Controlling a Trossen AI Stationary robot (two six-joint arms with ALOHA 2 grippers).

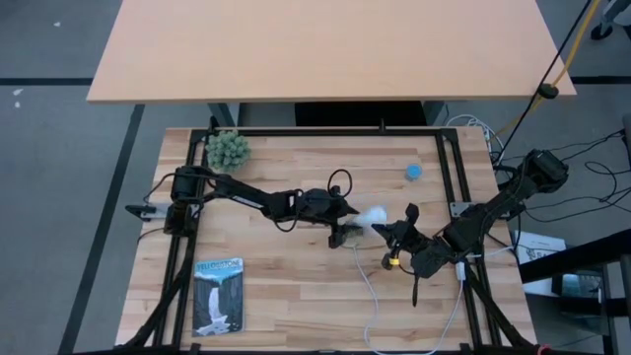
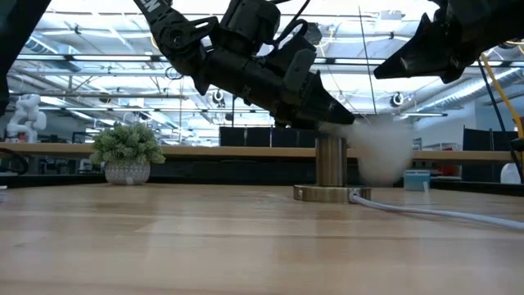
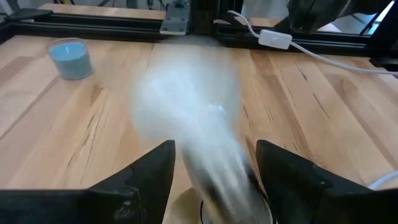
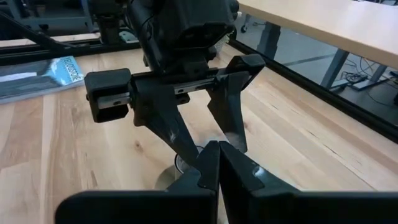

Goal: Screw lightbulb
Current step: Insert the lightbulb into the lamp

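The white lightbulb point(image 1: 372, 216) shows as a blur beside the top of the silvery socket point(image 2: 331, 164), its dome toward the table's right point(image 2: 383, 149). The socket stands on its round base point(image 2: 326, 194) at mid-table. My left gripper point(image 1: 347, 223) is open at the socket top, its fingers either side of the bulb's narrow end point(image 3: 217, 177). My right gripper point(image 1: 386, 234) is shut and empty, just right of the bulb and above it point(image 2: 378, 74). In the right wrist view point(image 4: 217, 163) its shut fingers hide the bulb. My left gripper comes level from the table's left, and its open fingers point(image 3: 152, 171) stand on either side of the bulb's narrow end point(image 3: 227, 186). The bulb is blurred, so I cannot tell whether either finger touches it.
The socket's white cord point(image 1: 367, 286) runs to the near edge. A small blue candle in a glass jar point(image 1: 414, 171) stands far right, a potted plant point(image 1: 228, 149) far left, a booklet point(image 1: 218, 294) near left. A black frame point(image 1: 325, 130) rims the table.
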